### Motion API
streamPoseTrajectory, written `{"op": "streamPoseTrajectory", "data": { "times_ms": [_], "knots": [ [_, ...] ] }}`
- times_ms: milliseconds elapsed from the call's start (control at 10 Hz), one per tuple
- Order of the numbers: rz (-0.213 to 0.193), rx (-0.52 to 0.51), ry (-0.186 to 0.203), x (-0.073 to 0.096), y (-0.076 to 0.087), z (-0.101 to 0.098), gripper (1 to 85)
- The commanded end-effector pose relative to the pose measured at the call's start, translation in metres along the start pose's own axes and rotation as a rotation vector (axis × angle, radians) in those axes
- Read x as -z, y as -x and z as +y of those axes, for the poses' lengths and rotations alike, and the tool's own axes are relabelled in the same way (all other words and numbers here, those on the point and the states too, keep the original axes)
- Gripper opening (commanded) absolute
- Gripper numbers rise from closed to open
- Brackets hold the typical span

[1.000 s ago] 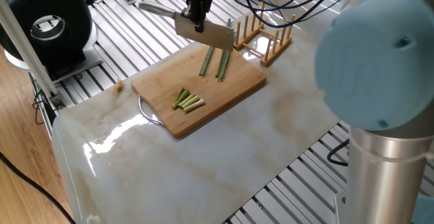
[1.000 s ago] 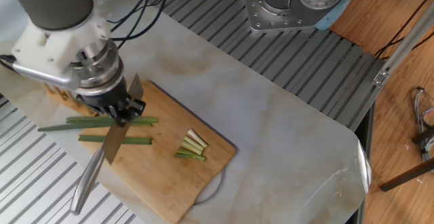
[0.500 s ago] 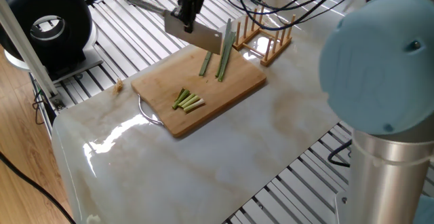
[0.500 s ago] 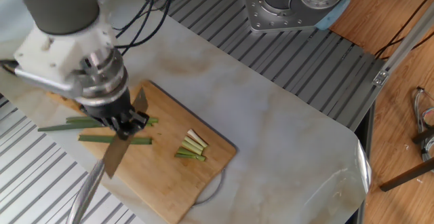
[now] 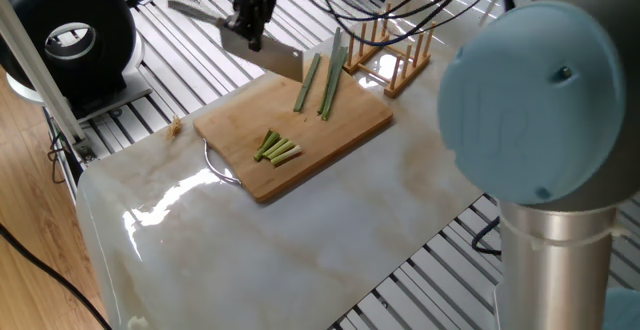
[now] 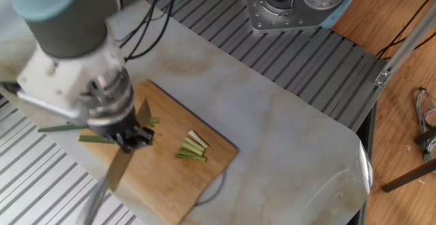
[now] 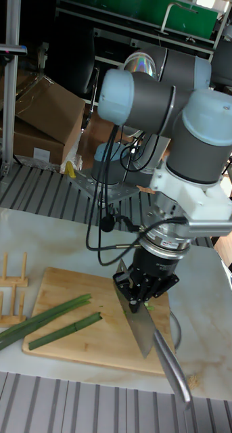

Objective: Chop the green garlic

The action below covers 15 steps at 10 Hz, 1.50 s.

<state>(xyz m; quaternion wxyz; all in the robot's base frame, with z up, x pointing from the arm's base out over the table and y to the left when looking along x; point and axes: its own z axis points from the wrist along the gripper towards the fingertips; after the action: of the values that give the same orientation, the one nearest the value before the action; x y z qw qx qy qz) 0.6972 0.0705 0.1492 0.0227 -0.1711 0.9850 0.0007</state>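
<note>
Since a second ago your gripper [image 7: 137,296] has carried the knife [image 5: 262,52] off the long green garlic stalks [image 5: 319,80], along the cutting board [image 5: 345,130] away from the wooden rack [image 5: 392,52]. Its fingers are clamped on the knife, blade hanging clear above the board. Two long stalks lie on the board's rack side; cut pieces [image 5: 277,149] sit nearer the middle. You should square the blade across both stalks before chopping down, and keep cuts short
</note>
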Motion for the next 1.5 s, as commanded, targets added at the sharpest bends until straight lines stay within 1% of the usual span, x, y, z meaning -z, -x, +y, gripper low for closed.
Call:
{"op": "streamPoseTrajectory", "data": {
  "times_ms": [0, 100, 200, 300, 400, 500, 700, 800, 900, 1000, 1100, 1200, 1300, 1400],
  "knots": [
    [0.025, 0.031, 0.000, -0.011, 0.007, 0.025, 1.3],
    [0.044, 0.039, -0.016, -0.013, 0.007, 0.027, 1.3],
    [0.053, 0.043, -0.035, -0.017, 0.009, 0.030, 1.3],
    [0.047, 0.045, -0.041, -0.021, 0.012, 0.037, 1.3],
    [0.042, 0.043, -0.043, -0.023, 0.013, 0.039, 1.3],
    [0.040, 0.041, -0.047, -0.023, 0.014, 0.036, 1.3],
    [0.038, 0.012, -0.033, -0.014, 0.010, 0.032, 1.3],
    [0.025, -0.006, -0.023, -0.010, 0.012, 0.028, 1.3],
    [0.009, -0.032, 0.003, -0.007, 0.017, 0.027, 1.3],
    [0.010, -0.052, 0.002, -0.002, 0.013, 0.014, 1.3],
    [0.013, -0.049, 0.003, 0.004, 0.005, -0.009, 1.3],
    [-0.002, -0.016, 0.034, 0.012, -0.006, -0.028, 1.3],
    [-0.011, 0.042, 0.035, 0.017, -0.019, -0.042, 1.3],
    [-0.029, 0.064, 0.041, 0.013, -0.028, -0.050, 1.3]
  ]
}}
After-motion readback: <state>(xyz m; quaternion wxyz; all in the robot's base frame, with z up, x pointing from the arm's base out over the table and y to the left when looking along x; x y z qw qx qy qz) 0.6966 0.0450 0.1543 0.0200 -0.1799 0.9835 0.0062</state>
